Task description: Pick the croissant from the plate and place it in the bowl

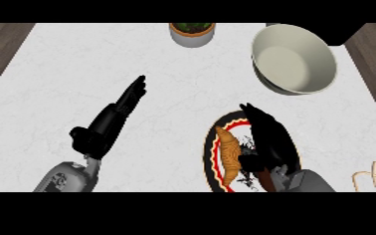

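**Q:** Where did the golden-brown crescent croissant (229, 153) lie?

**A:** On the left half of the round plate with the dark rim and red-and-cream bands (210, 154), lengthwise, one tip toward the plate's far edge and the other toward its near edge. It had not been lifted.

**Q:** And the right hand (273, 145) relative to it?

**A:** Over the plate's right half, just beside the croissant. Its fingers (257, 119) were stretched out nearly straight and together toward the plate's far edge, running alongside the croissant, not curled round it. A dark part of the hand, likely the thumb, reached toward the croissant's middle; contact could not be told.

**Q:** Left hand (103, 128)?

**A:** Well to the left of the plate on the white marble counter (110, 59), fingers straight and together, slanting away, holding nothing.

**Q:** Surroundings?

**A:** The beige round ceramic bowl (294, 64) sat beyond the plate, a little to its right, tilted so that its inside showed, with nothing in it. A small pot with a green plant (192, 32) stood beyond the plate to the left, at the counter's far edge. A pale looped object (363, 179), cut off by the view's edge, lay right of the plate. Bare counter lay between plate and bowl.
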